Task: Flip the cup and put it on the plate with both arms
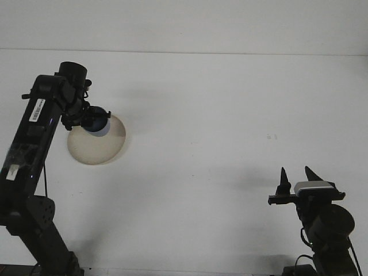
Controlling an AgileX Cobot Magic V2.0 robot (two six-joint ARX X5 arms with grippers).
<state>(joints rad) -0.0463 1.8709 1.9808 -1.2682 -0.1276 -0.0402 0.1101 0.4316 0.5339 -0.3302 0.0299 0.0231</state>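
A dark blue cup (99,122) hangs over the upper part of the cream plate (100,146), which lies at the left of the white table. My left gripper (91,121) is shut on the cup, its arm reaching up from the bottom left. I cannot tell whether the cup touches the plate. My right gripper (294,179) stands open at the bottom right, fingers pointing up, nothing between them, far from the cup and plate.
The white table (218,115) runs to a pale back wall at the top. The left arm's black links (29,149) cross the left edge of the view beside the plate.
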